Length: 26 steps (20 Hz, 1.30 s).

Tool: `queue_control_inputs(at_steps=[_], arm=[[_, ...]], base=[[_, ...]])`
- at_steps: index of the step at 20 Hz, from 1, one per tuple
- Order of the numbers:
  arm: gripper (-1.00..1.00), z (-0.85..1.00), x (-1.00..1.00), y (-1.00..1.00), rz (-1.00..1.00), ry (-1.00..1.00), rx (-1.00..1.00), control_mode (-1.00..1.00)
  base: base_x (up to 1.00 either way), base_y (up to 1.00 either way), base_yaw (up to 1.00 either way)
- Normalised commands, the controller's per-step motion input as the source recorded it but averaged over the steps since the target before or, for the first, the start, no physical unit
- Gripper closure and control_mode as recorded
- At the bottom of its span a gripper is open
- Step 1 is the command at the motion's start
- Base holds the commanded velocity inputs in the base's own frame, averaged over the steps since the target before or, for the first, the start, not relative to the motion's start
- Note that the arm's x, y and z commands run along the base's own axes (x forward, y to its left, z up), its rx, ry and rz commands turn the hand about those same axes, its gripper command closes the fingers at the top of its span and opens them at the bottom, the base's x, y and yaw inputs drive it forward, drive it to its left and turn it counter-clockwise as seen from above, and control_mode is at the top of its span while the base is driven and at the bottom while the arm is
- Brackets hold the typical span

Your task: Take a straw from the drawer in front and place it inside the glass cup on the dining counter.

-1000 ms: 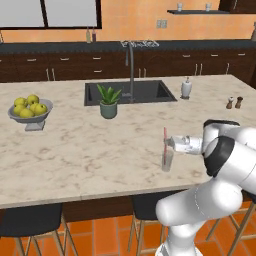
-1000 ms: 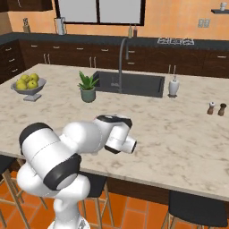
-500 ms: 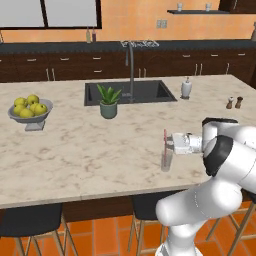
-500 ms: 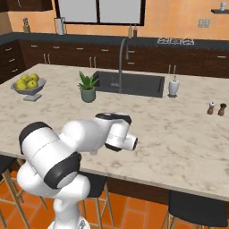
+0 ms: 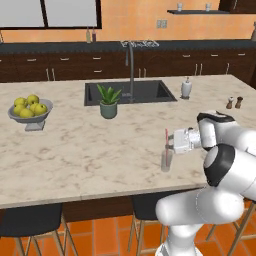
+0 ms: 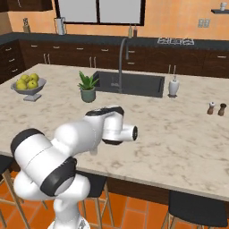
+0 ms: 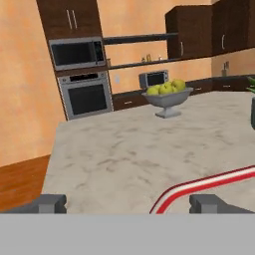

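Note:
The thin pinkish-red straw (image 5: 166, 140) stands upright in the small clear glass cup (image 5: 166, 162) near the front edge of the beige marble dining counter (image 5: 100, 150). My gripper (image 5: 171, 142) is level with the straw's upper half, just to its right, open, with the straw loose between its fingers. In the hand view the fingertips sit wide apart around the straw, and the straw (image 7: 209, 182) shows close up as a red and white band just above them. The drawer is out of view.
On the counter stand a bowl of yellow-green fruit (image 5: 30, 111) at the left, a potted plant (image 5: 108, 102) by the black sink (image 5: 150, 91), a white soap bottle (image 5: 186, 88), and two small shakers (image 5: 234, 102). Dark stools (image 5: 30, 220) sit under the near edge.
The jaws have opened from a narrow hold on the straw to wide apart. The straw now stands free in the cup. The arm has barely moved.

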Motion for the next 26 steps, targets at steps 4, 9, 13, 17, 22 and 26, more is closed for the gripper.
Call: queue_control_inputs(at_steps=[4,9,13,17,22,26], arm=[[-1.0,-0.19,0.0,0.0,-0.04,0.02,-0.18,-1.0],[-1.0,-0.23,0.0,-0.02,-0.03,0.06,-0.14,-1.0],[-1.0,-0.08,0.0,-0.13,-0.05,0.17,-0.15,-1.0],[-1.0,0.0,-0.01,-0.1,-0.06,0.07,-0.13,-1.0],[-1.0,0.11,-0.53,-0.13,-0.01,0.0,-0.06,-1.0],[-1.0,0.6,-0.92,-0.15,0.0,-0.02,-0.02,-1.0]], base=[[0.0,0.0,0.0],[0.0,0.0,0.0],[0.0,0.0,0.0],[0.0,0.0,0.0],[0.0,0.0,0.0],[0.0,0.0,0.0]])
